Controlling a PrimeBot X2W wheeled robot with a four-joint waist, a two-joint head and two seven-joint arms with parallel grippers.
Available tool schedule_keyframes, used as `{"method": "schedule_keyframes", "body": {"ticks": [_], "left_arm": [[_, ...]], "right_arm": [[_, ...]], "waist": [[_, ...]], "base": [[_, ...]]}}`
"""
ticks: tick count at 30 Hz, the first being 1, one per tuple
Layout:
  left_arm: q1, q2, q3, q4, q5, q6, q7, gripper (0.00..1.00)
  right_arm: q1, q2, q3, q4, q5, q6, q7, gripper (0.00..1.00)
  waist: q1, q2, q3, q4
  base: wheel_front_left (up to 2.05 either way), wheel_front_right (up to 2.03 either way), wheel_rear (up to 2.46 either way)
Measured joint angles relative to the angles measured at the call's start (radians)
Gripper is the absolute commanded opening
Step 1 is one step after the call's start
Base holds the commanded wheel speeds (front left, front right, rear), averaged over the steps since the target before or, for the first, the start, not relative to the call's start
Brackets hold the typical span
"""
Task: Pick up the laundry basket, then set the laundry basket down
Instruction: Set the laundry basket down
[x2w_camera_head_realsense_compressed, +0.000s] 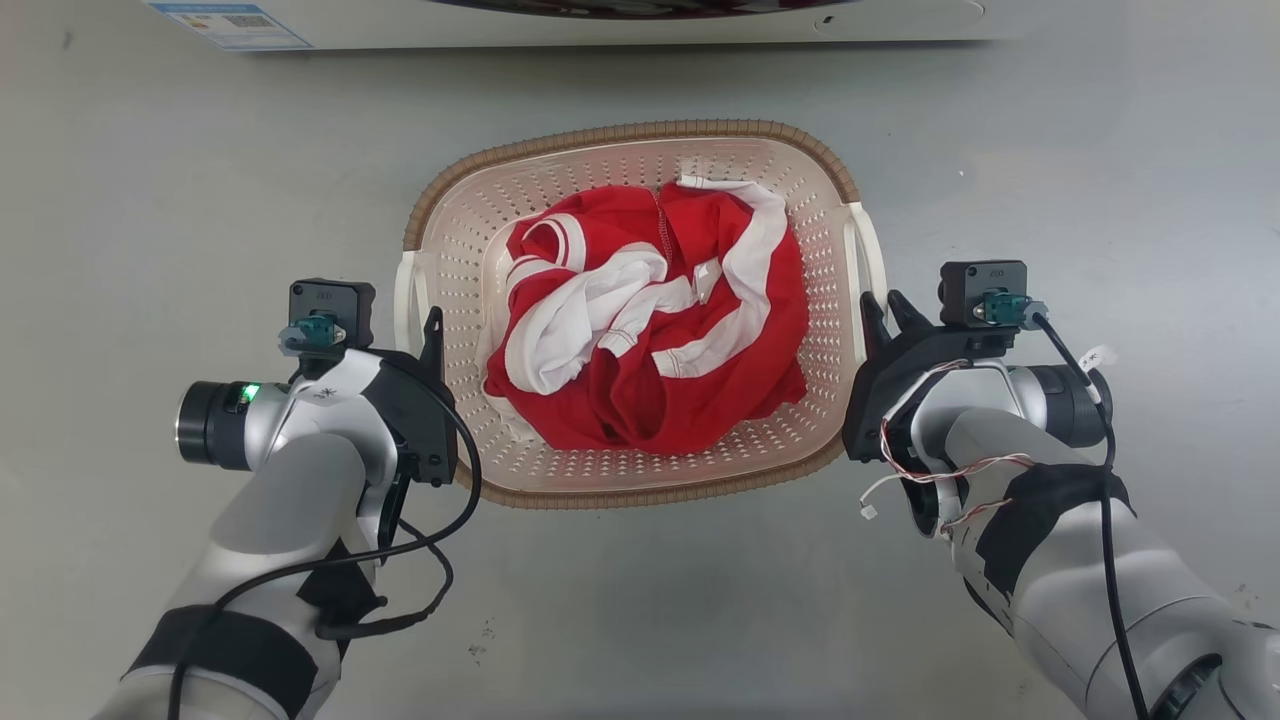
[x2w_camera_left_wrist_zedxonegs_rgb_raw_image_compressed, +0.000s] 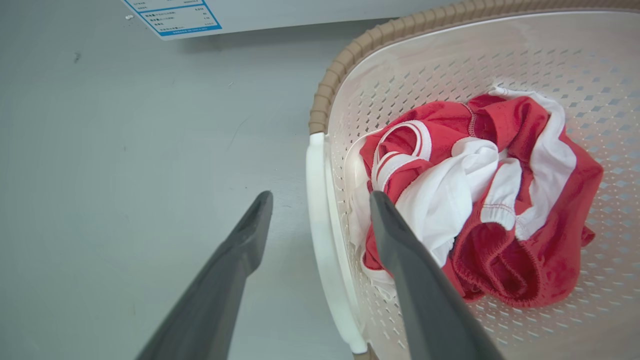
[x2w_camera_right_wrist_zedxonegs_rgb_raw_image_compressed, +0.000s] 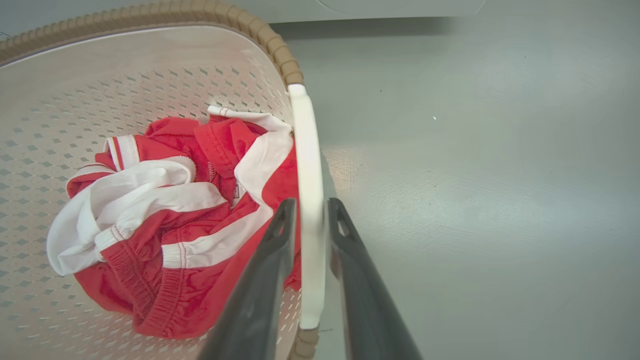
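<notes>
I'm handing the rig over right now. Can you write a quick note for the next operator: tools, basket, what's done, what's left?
Left tool: open, fingers straddling the basket's left handle, one outside, one inside the wall, not clamped.
Right tool: closing on the right handle, a finger on each side, not yet clamped.
Laundry basket: appears to rest on the floor in front of the washer, with a red and white garment inside.
Done: both tools lined up on the handles, right side closing.
Left: close both tools, lift evenly, then set the basket down.
</notes>
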Motion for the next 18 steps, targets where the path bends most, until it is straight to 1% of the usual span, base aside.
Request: {"method": "schedule_keyframes", "body": {"ticks": [3,6,10,11,12,18], "left_arm": [[-0.001,0.0,-0.003,0.001,0.0,0.0,-0.001,1.0],[-0.002,0.0,-0.006,0.003,0.0,-0.007,-0.001,1.0],[-0.004,0.0,-0.008,0.004,0.001,-0.007,-0.001,1.0],[-0.004,0.0,-0.008,0.006,0.001,-0.007,-0.001,1.0],[-0.004,0.0,-0.009,0.006,0.001,-0.007,-0.001,1.0],[-0.012,0.003,-0.01,0.009,0.005,-0.007,-0.001,1.0]], "right_arm": [[0.002,0.0,0.0,0.0,0.001,0.0,0.0,0.29],[0.003,0.0,0.0,0.001,0.008,0.0,0.001,0.22],[0.003,0.0,0.001,0.001,0.008,0.0,0.0,0.08],[0.003,0.0,0.001,0.002,0.008,0.0,0.0,0.02],[0.004,0.0,0.002,0.003,0.008,0.0,0.0,0.0],[0.011,-0.001,0.002,0.0,0.009,0.0,-0.002,0.0]], "waist": [[0.0,0.0,0.002,0.0],[0.0,0.0,0.004,0.001],[-0.0001,-0.0001,0.008,0.002],[-0.0002,-0.0001,0.009,0.001],[-0.0002,-0.0001,0.009,0.001],[-0.0003,-0.0001,0.011,-0.003]], "base": [[0.0,0.0,0.0],[0.0,0.0,0.0],[0.0,0.0,0.0],[0.0,0.0,0.0],[0.0,0.0,0.0],[0.0,0.0,0.0]]}}
